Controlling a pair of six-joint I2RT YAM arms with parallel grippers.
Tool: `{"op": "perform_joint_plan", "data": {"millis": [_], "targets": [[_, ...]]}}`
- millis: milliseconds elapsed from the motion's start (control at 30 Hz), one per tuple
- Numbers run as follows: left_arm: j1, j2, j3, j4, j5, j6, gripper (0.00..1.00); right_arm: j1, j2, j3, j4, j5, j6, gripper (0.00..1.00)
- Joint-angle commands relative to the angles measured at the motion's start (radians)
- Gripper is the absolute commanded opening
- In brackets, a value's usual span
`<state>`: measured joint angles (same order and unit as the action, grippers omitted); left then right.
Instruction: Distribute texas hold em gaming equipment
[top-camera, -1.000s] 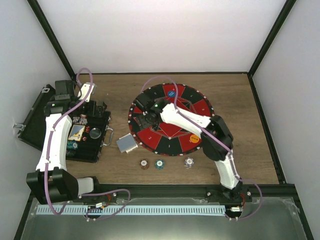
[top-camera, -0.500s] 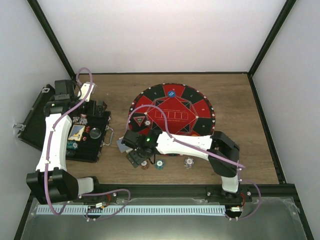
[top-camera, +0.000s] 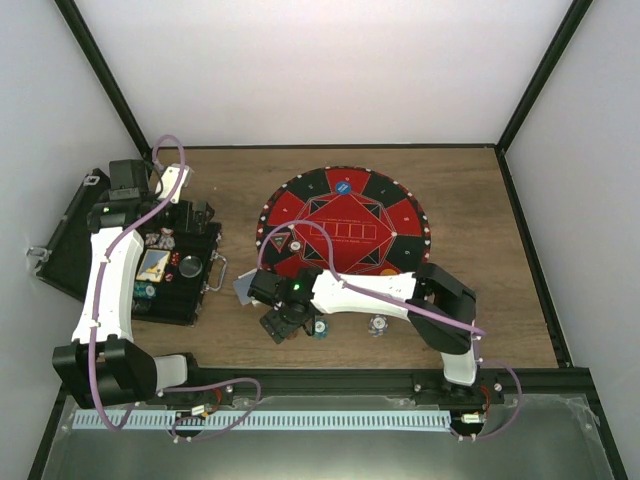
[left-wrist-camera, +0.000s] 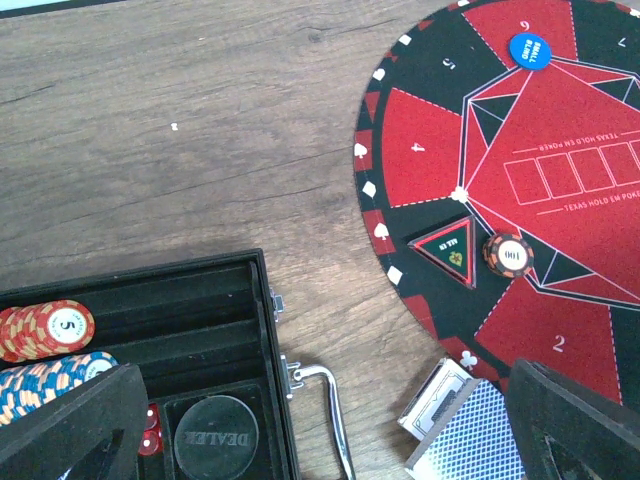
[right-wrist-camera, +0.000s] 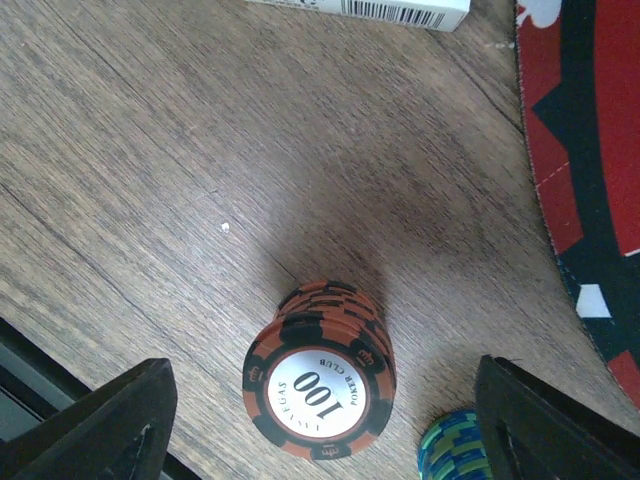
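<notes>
- Step in hand, as judged: the right gripper (right-wrist-camera: 322, 405) is to take chips from the orange-and-black chip stack (right-wrist-camera: 320, 385). The stack stands on the tabletop (right-wrist-camera: 150, 150), near the front edge of the round poker mat (right-wrist-camera: 590, 150).
- Right gripper: fingers spread, one on each side of the stack, neither touching it; nothing held.
- Recommended approach: centre the stack between the fingers, come straight down, and close on the striped rims of the upper chips only. A skewed closure risks toppling the stack.
- Hazard: the teal chip stack (right-wrist-camera: 455, 445) stands just beside the target, by the right-hand finger; keep that finger off it.
- Left gripper (left-wrist-camera: 320, 430): spread and empty, hanging over the edge of the black case (left-wrist-camera: 200, 290), well apart from the work.
- Appearance of target: several chips high, upright, evenly aligned, with a white centre marked "100".
- Other equipment: a single 100 chip (left-wrist-camera: 508, 255) lies on the mat beside a triangular marker (left-wrist-camera: 445, 245). A blue disc (left-wrist-camera: 529, 50) sits at a far seat. The card deck (left-wrist-camera: 470, 435) lies off the mat, near the case handle.
</notes>
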<state>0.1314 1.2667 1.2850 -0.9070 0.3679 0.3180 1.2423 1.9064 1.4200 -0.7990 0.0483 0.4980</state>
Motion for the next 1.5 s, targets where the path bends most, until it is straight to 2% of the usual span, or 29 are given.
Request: {"op": "perform_joint_plan", "data": {"millis": [0,300,467,667,900,1033,1333,1467], "targets": [[0.007,-0.005,0.032,-0.004,0.008,-0.001,1.00,0.018,0.029,0.001,0.016,-0.010,0.009,0.82],[0.007,-0.006,0.047,-0.010,0.006,-0.002,1.00,0.029,0.070,0.002,0.027,-0.007,0.019,0.72],[0.007,-0.007,0.047,-0.011,0.006,0.001,1.00,0.029,0.070,0.002,0.029,0.000,0.025,0.62],[0.008,-0.010,0.037,-0.008,0.007,0.004,1.00,0.030,0.065,0.007,0.022,0.012,0.030,0.59],[0.007,-0.015,0.027,-0.007,0.006,0.004,1.00,0.031,0.063,0.017,0.012,0.031,0.029,0.49],[0.007,-0.015,0.024,-0.006,0.005,0.005,1.00,0.031,0.061,0.017,0.010,0.037,0.030,0.39],[0.007,-0.018,0.022,-0.007,0.010,0.003,1.00,0.031,0.050,0.022,-0.003,0.044,0.028,0.39],[0.007,-0.020,0.021,-0.007,0.009,0.004,1.00,0.031,0.049,0.028,-0.009,0.047,0.025,0.44]]}}
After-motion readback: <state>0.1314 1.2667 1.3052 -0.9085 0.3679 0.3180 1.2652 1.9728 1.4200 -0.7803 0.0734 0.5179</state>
